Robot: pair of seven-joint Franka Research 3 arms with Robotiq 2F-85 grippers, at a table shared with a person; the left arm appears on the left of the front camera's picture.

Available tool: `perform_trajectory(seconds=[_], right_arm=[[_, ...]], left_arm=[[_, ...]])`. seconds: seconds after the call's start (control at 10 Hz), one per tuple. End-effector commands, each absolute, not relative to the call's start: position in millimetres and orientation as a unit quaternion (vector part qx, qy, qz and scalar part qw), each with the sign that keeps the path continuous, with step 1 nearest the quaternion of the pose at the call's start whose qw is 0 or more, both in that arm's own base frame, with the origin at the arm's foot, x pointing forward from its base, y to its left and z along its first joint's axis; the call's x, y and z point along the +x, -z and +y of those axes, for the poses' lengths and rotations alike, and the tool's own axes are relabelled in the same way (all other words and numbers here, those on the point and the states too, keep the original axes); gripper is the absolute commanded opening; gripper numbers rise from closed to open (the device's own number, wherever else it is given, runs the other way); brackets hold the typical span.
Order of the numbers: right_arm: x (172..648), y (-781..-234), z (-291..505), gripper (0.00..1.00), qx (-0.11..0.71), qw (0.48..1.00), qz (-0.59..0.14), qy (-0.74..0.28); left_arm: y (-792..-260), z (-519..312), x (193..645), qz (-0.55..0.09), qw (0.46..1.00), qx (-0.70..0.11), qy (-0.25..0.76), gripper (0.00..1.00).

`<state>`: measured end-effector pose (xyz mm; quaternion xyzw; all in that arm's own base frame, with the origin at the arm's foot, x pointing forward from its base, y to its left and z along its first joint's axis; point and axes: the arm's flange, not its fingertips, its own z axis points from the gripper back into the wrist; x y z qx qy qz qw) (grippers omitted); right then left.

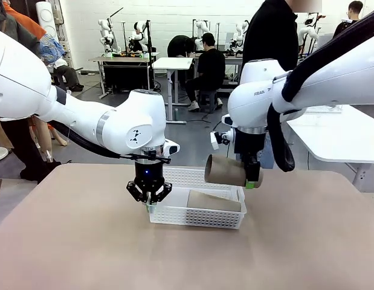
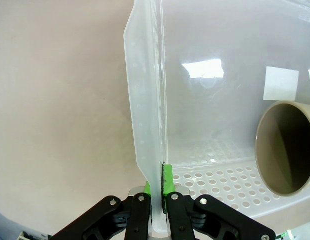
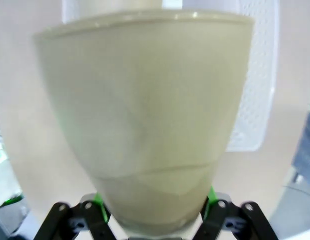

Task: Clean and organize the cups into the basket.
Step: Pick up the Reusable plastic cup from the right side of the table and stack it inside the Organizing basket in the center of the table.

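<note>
Here — matte tapered cup (image 1: 226, 170), latticed basket (image 1: 196, 217).

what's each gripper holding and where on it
Left gripper: the basket, pinched by its left end wall. Right gripper: a brown cup, lying sideways above the basket, gripped near its narrow base.

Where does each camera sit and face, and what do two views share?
Front: fixed between the arms, facing across the table; left arm and right arm show.
Left wrist: looks along the left end effector at the basket wall it pinches.
Right wrist: looks along the right end effector at the cup it holds.
Shared: front and left wrist both show the pinched basket.
</note>
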<state>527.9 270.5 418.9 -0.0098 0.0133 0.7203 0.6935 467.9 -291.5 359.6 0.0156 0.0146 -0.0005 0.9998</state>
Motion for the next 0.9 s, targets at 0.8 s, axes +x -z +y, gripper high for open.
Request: perform_trajectory(seconds=[0.8], right_arm=[[550.9,-388.0,298.6,0.78,0.103,0.670,-0.020,-0.735]], left_arm=[[-360.1,-289.4,468.3,0.014,1.000,0.016,0.004,0.00]])
